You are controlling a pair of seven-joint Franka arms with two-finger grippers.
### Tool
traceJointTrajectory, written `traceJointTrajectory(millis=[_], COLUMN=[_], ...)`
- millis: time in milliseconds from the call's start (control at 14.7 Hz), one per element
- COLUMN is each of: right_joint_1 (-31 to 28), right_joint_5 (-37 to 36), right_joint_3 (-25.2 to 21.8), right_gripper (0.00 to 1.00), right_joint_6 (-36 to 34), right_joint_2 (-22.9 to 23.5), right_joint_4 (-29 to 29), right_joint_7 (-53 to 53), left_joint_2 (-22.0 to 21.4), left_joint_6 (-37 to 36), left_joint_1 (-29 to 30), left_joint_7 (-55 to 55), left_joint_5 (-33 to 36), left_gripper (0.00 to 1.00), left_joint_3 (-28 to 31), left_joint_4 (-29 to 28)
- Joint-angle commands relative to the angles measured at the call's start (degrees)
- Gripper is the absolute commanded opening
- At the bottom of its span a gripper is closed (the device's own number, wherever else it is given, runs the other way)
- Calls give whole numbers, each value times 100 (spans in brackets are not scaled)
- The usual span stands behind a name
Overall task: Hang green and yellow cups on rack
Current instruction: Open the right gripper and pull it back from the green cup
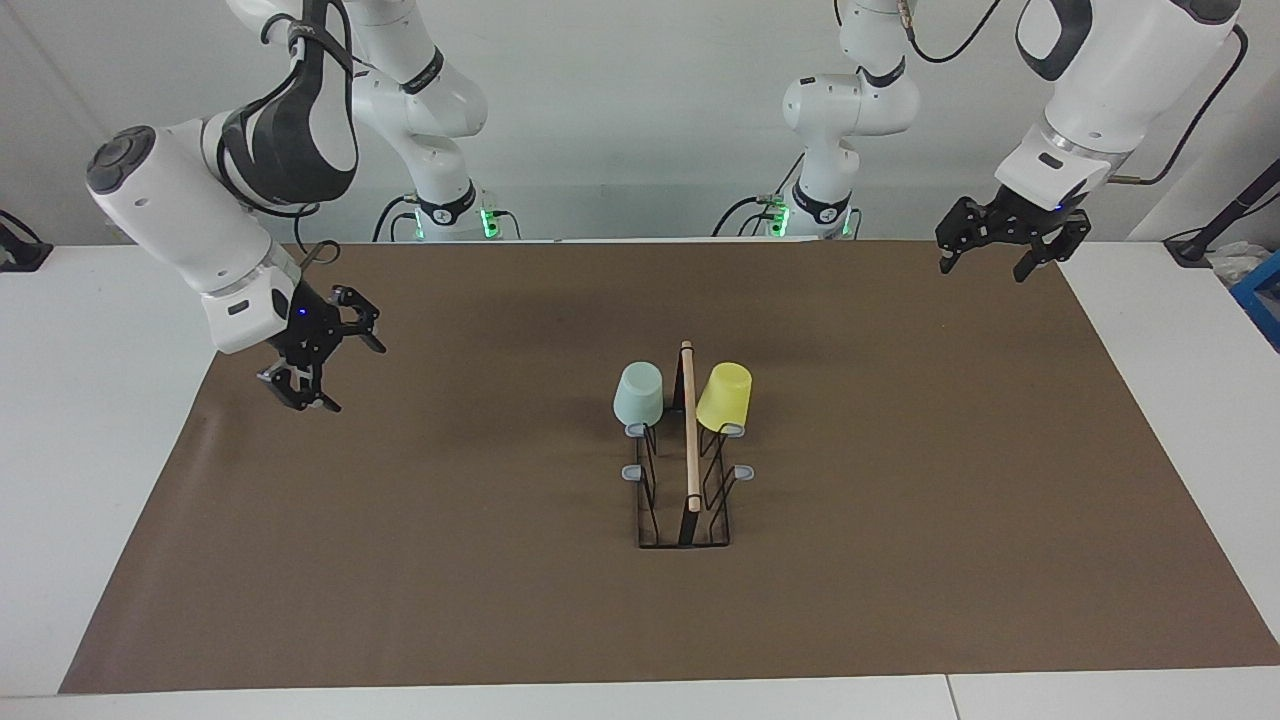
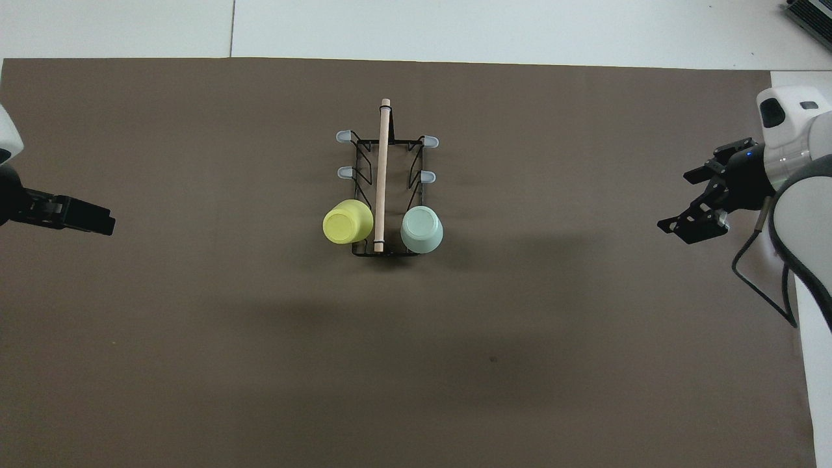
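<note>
Rack (image 1: 684, 500), mat centre: mint green cup (image 1: 638, 394) and yellow cup (image 1: 724, 396) inverted on its robot-end prongs. Right gripper (image 1: 318, 360), left gripper (image 1: 985, 254): fingers apart, empty, over mat edges.

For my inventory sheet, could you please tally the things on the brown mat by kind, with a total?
Cups: 2, the green cup and the yellow cup, both upside down on prongs of the rack at its end nearer the robots.
Racks: 1, the rack, a black wire frame with a wooden rod on top.
Total: 3
</note>
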Motion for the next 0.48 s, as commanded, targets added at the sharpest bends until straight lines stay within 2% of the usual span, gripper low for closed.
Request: traceJointTrajectory(millis=[0, 272, 408], right_joint_1=[1, 115, 141], right_joint_5=[-142, -247, -492], right_joint_3=[80, 80, 28], right_gripper=[100, 100, 100], right_joint_6=[-577, -1175, -1203], right_joint_2=[-139, -192, -270], right_joint_4=[288, 596, 580], right_joint_7=[1007, 1992, 2126], left_joint_2=[-71, -71, -71], left_joint_6=[10, 10, 10], left_joint_1=[12, 12, 12], left_joint_7=[-60, -60, -60], left_joint_5=[92, 92, 92], left_gripper=[100, 100, 100], left_joint_3=[-7, -7, -7], left_joint_4=[-93, -93, -93])
